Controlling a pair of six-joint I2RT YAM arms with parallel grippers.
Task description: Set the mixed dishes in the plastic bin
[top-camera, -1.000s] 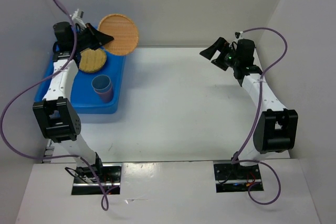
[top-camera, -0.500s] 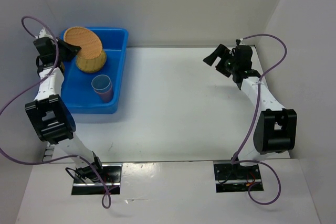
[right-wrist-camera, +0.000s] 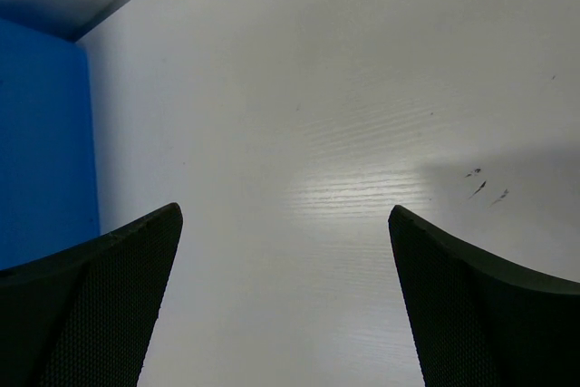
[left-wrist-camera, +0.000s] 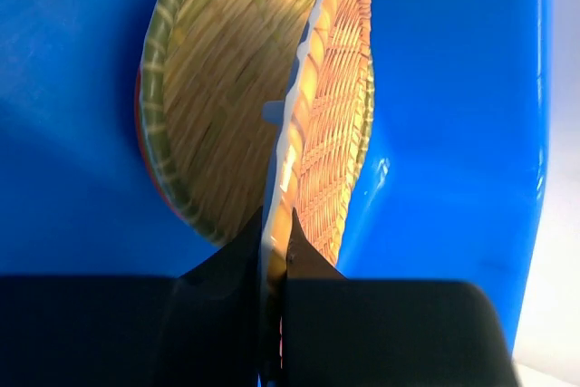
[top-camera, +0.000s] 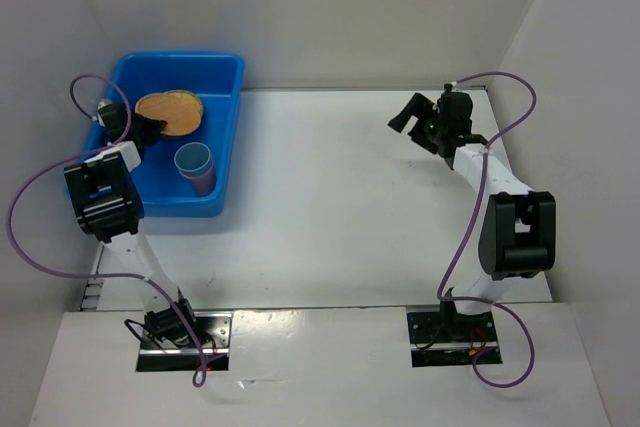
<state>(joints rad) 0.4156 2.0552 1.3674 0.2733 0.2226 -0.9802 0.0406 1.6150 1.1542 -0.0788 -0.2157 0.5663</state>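
Note:
The bright blue plastic bin (top-camera: 228, 137) stands at the table's far left. My left gripper (top-camera: 150, 128) is inside it, shut on the rim of a tan woven bamboo disc (top-camera: 172, 109). In the left wrist view this disc (left-wrist-camera: 340, 133) stands edge-on between my fingers (left-wrist-camera: 308, 256). It leans against a second woven disc (left-wrist-camera: 217, 88) on the bin floor (left-wrist-camera: 453, 88). A thin orange-red edge (left-wrist-camera: 152, 178) shows under that second disc. A blue cup (top-camera: 192, 159) sits nested in a pink cup (top-camera: 206, 185) in the bin. The lime green and black plates are hidden. My right gripper (top-camera: 405, 115) is open and empty above the table.
White walls close the table at the back and both sides. The right wrist view shows white tabletop (right-wrist-camera: 317, 178) between my open fingers and the bin's side (right-wrist-camera: 41, 133) at the left. Purple cables loop beside both arms.
My left arm has swung the woven disc from high at the back down into the bin, onto the other disc. My right gripper has turned slightly and stayed open.

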